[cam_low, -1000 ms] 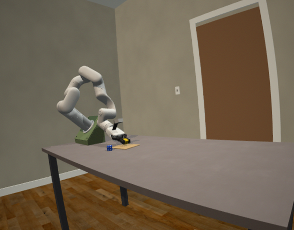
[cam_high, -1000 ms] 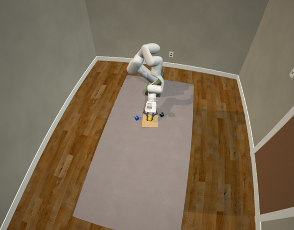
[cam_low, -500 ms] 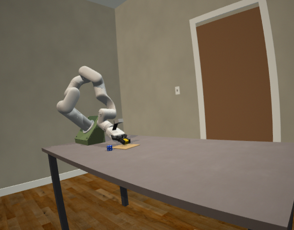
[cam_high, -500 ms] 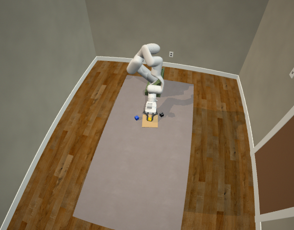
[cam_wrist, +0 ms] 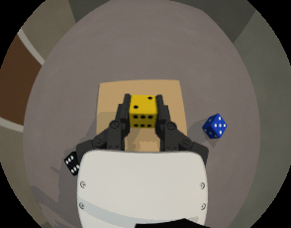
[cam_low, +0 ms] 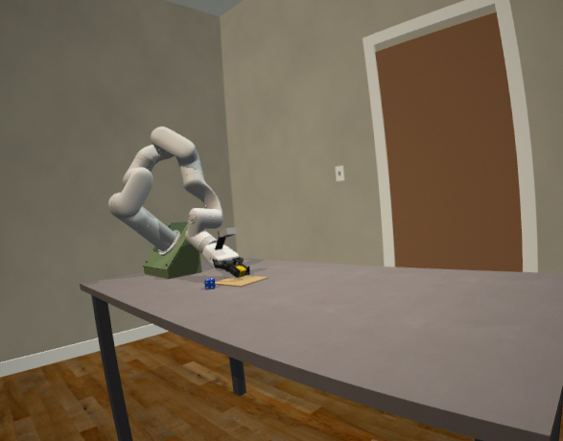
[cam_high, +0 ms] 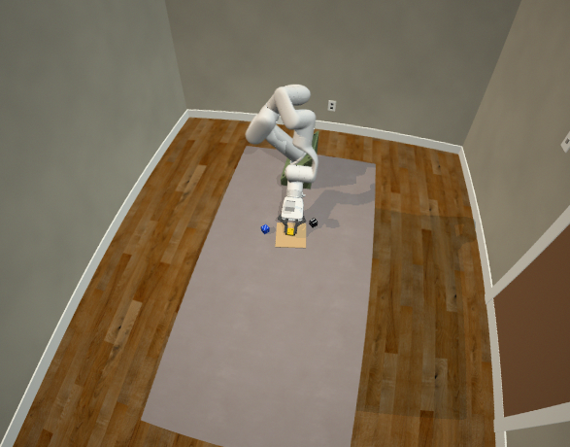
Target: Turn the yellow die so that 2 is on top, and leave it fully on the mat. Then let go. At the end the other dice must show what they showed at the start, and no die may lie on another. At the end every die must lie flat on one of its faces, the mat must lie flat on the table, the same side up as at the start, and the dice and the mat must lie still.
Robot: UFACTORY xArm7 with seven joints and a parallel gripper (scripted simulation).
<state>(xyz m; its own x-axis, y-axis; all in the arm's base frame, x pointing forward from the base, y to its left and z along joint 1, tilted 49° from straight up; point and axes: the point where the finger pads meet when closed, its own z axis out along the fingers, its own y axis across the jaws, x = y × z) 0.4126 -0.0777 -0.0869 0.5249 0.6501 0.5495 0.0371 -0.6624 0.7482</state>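
Observation:
The yellow die (cam_high: pixel 290 232) (cam_low: pixel 242 270) (cam_wrist: pixel 144 111) is held between the fingers of my gripper (cam_high: pixel 290 233) (cam_low: pixel 242 271) (cam_wrist: pixel 143 102), which is shut on it. In the wrist view its 2 face is at the far side and its 6 face is nearer the gripper's body. The arm slopes low, and the die looks tilted, just above the mat (cam_high: pixel 290 244) (cam_low: pixel 246 282) (cam_wrist: pixel 143 87). Whether a lower edge touches the mat is too small to tell. The mat lies flat on the table.
A blue die (cam_high: pixel 265 228) (cam_low: pixel 209 284) (cam_wrist: pixel 215 126) lies on the table (cam_high: pixel 269 316) (cam_low: pixel 371 326) beside the mat. A black die (cam_high: pixel 314 223) (cam_wrist: pixel 71 164) lies on the mat's other side, close to the gripper's body in the wrist view; the exterior view does not show it.

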